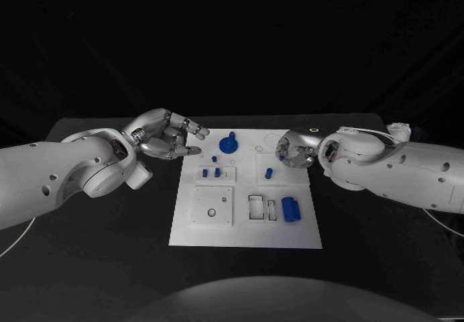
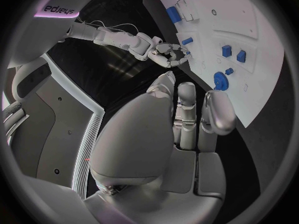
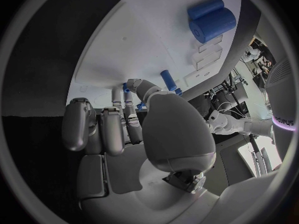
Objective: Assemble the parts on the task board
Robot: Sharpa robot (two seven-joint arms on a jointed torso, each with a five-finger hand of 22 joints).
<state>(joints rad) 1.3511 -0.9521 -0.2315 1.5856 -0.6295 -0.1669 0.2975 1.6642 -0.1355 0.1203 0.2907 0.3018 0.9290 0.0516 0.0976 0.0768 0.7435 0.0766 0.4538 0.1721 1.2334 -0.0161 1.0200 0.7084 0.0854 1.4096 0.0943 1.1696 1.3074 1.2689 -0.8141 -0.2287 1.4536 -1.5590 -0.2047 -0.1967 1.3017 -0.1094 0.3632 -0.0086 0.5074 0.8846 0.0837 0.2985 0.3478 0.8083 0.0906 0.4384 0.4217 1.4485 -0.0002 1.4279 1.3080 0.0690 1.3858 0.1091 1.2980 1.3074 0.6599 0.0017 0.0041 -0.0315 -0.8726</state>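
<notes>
From the head camera, the white board (image 1: 247, 221) sits mid-table with black table (image 1: 87, 255) all round; my left hand (image 1: 166, 136) hovers off its far-left corner, fingers loosely curled, holding nothing. My right hand (image 1: 295, 149) is over the far-right edge. Its wrist camera shows my fingers (image 3: 127, 95) closed on a small blue piece (image 3: 126, 88).

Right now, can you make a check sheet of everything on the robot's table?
Surface: black table, white task board in the middle.
Job's things: blue gear-like part at the board's far end; two small blue blocks; blue cylinder at the near right; small blue peg.
Clutter: crumpled white thing at the table's far right corner.
Hands: left robot hand beside the board's far left corner, fingers curled, nothing seen in it; right robot hand over the board's far right, a small blue piece at its fingertips, grip unclear.
Cables: thin cable by the right arm.
Surroundings: dark backdrop.
</notes>
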